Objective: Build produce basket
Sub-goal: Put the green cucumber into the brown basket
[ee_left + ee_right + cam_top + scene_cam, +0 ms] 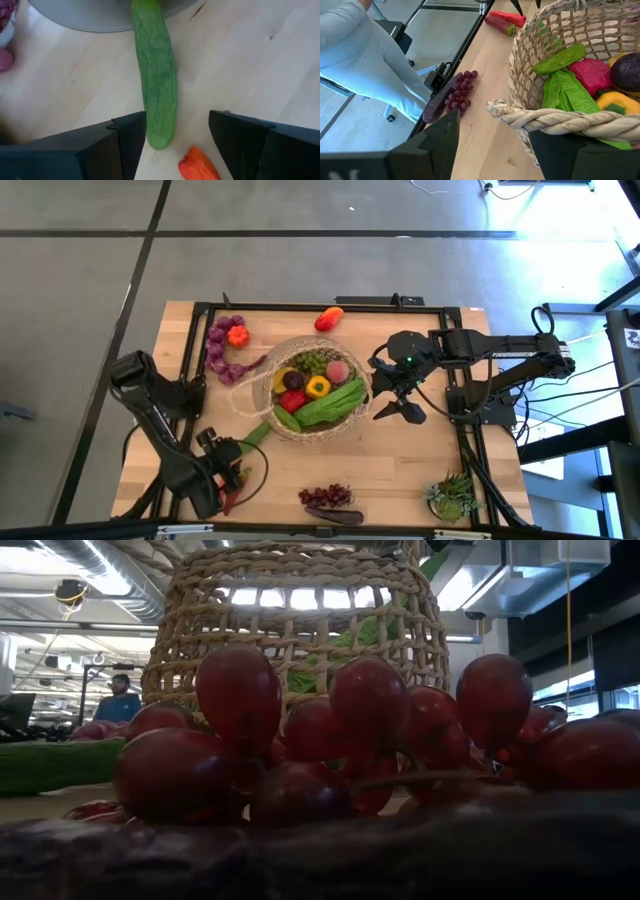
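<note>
The woven basket stands mid-table, holding peppers, grapes and green leaves. A green cucumber lies on the wood, its far end at the basket's near-left wall. My left gripper is open and points steeply down at the table's near left. Its fingers show to either side of the cucumber's near end. A red-orange chilli lies just beside them. My right gripper hangs open to the right of the basket, above its rope handle, and holds nothing. My left gripper has one finger in line with the side of the cucumber's near end; whether it touches I cannot tell. The other finger stands well clear. The cucumber lies flat on the table, along the line the fingers point.
Purple grapes and a dark aubergine lie at the near edge. A red pepper sits at the middle of the far edge; an orange pepper and purple pieces sit at the far left. A potted plant stands near right. A person in white is beyond the table.
</note>
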Available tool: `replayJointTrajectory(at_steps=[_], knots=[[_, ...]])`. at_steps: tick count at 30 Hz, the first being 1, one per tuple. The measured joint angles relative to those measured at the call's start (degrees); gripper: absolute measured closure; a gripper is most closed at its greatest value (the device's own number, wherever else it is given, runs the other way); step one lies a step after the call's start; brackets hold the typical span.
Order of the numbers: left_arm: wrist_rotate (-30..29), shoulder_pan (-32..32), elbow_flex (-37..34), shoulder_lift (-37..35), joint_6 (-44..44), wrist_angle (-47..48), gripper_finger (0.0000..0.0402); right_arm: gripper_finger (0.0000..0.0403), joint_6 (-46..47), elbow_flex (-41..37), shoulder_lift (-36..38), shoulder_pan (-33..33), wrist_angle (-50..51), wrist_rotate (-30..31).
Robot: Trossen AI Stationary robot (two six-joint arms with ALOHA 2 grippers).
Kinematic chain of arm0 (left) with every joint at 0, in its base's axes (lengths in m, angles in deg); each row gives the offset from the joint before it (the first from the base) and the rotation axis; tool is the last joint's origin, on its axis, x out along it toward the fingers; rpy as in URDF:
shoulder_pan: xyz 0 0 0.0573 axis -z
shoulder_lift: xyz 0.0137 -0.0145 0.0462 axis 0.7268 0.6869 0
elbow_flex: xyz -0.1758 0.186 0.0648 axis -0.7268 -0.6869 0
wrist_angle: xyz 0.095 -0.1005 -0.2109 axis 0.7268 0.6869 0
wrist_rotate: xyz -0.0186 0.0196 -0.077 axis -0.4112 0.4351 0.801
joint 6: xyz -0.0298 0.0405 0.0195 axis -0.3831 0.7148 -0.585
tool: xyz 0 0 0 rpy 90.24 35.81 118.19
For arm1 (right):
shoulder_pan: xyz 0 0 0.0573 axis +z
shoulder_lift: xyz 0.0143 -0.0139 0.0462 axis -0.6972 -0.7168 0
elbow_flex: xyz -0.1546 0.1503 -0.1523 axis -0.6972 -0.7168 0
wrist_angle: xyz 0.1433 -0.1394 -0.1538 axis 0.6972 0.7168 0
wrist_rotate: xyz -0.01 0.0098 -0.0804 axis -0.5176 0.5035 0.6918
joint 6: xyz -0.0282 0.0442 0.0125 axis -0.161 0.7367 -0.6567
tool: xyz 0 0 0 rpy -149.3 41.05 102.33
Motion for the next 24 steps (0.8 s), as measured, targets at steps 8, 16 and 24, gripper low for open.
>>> replayJointTrajectory(at_steps=[8,16,24], knots=[[-1.56,0.02,0.0,3.51,-0.11,0.77,0.0197,0.018,-0.09,0.0,0.0,0.0,0.0,0.0],[-2.37,0.02,-1.51,3.91,-1.13,0.63,0.0197,0.018,0.0,0.0,0.0,-0.02,0.0,-0.02],[-2.63,-0.78,-7.43,3.91,-2.73,-4.54,0.0197,0.018,-0.05,0.0,0.0,-0.01,0.01,-0.01]])
